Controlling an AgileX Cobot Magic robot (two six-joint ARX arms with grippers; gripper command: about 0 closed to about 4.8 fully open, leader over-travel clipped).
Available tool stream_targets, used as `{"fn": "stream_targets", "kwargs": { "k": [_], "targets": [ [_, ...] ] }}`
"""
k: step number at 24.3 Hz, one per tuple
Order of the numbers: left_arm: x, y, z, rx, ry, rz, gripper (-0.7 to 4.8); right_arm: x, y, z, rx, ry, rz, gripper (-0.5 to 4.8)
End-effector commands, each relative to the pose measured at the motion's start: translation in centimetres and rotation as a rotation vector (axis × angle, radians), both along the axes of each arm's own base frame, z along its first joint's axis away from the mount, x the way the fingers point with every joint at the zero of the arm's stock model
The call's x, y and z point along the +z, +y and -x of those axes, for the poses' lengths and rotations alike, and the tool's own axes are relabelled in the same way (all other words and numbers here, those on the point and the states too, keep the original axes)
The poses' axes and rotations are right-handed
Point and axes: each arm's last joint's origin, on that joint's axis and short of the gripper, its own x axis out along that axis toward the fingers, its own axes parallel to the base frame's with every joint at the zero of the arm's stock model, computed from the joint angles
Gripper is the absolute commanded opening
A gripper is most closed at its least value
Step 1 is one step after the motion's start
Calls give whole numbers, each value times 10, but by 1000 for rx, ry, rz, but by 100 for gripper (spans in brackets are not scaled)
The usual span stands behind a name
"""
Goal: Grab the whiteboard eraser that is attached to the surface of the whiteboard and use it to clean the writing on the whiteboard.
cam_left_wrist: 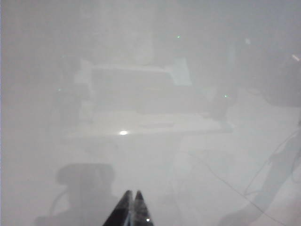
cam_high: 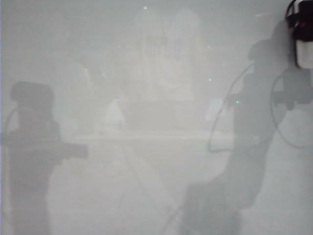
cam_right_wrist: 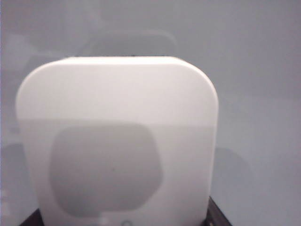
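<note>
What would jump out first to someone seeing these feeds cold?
The white eraser fills the right wrist view, sitting between the right gripper's fingers. In the exterior view that gripper is at the board's top right corner, with no writing visible anywhere. The left gripper hangs shut above bare board, only arm shadows around it.

One whiteboard [cam_high: 146, 161] fills the view, and one white whiteboard eraser [cam_high: 304, 46] sits at its upper right corner. Two grippers: the left gripper [cam_left_wrist: 132, 207] high over the whiteboard, the right gripper [cam_right_wrist: 127, 221] at the eraser.
</note>
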Motion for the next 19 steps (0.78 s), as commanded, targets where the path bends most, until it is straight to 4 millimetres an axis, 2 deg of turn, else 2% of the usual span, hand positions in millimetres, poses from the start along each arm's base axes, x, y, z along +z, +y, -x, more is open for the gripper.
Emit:
{"fn": "stream_targets", "kwargs": {
  "k": [1, 4, 10, 12, 13, 14, 15, 19],
  "targets": [
    [1, 0, 0, -1, -11, -1, -6, -4, 2, -15, 9, -73, -17, 179],
    [1, 0, 0, -2, -8, 0, -6, -12, 3, -24, 7, -73, -16, 179],
    [1, 0, 0, 3, -7, -1, -6, -9, 4, -35, 7, -77, -16, 182],
    [1, 0, 0, 3, -2, 0, -6, -7, 4, -37, 7, -78, -15, 278],
    [0, 0, 0, 4, 1, -1, -6, -6, 4, -36, 7, -80, -14, 359],
    [0, 0, 0, 9, 4, 0, -6, -6, 4, -36, 7, -83, -13, 463],
    [0, 0, 0, 11, 7, 0, -6, -6, 4, -36, 7, -82, -13, 479],
    [0, 0, 0, 10, 8, -1, -6, -5, 5, -30, 11, -48, -9, 479]
  ]
}}
